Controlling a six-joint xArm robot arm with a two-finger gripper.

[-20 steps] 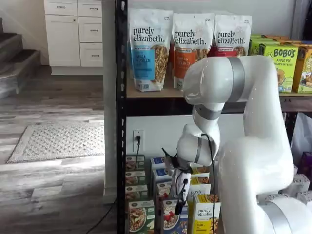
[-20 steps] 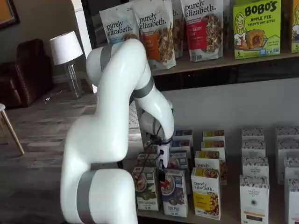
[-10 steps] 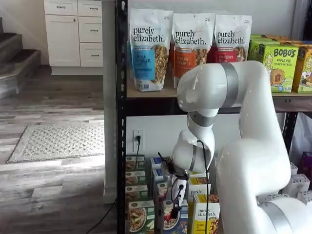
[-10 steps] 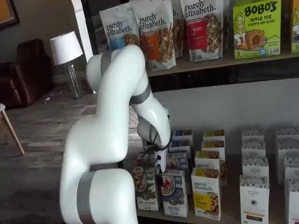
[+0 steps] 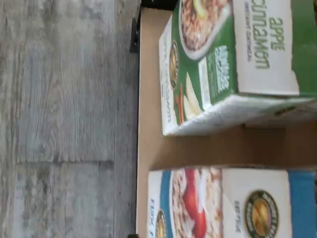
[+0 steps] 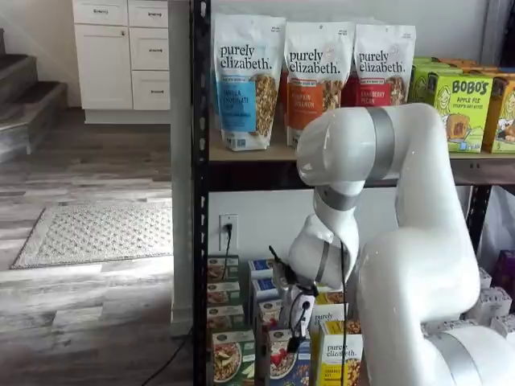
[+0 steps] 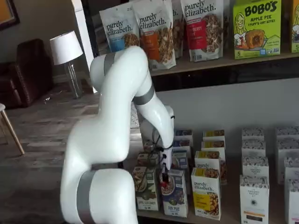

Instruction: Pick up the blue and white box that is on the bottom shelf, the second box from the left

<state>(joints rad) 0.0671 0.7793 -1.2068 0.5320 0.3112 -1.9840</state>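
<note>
The blue and white box (image 7: pixel 175 193) stands at the front of the bottom shelf (image 7: pixel 227 215), between a green-fronted box (image 7: pixel 145 189) and a yellow "purely elizabeth" box (image 7: pixel 205 191). It also shows in a shelf view (image 6: pixel 282 363) and in the wrist view (image 5: pixel 223 203), where its bowl with red berries and round logo are close. My gripper (image 7: pixel 164 176) hangs just above the box's top front edge; in a shelf view (image 6: pixel 294 339) its black fingers show with a cable beside them. No gap between the fingers shows, and no box is in them.
More rows of boxes stand behind the front ones. White boxes (image 7: pixel 254 198) fill the right of the shelf. Granola bags (image 6: pixel 248 80) and Bobo's boxes (image 6: pixel 465 108) sit on the upper shelf. A black rack post (image 6: pixel 199 241) stands at the left. The green box (image 5: pixel 223 64) stands close beside the blue one.
The arm swung a little left and then back right. The gripper stays low over the front blue and white box, at much the same height.
</note>
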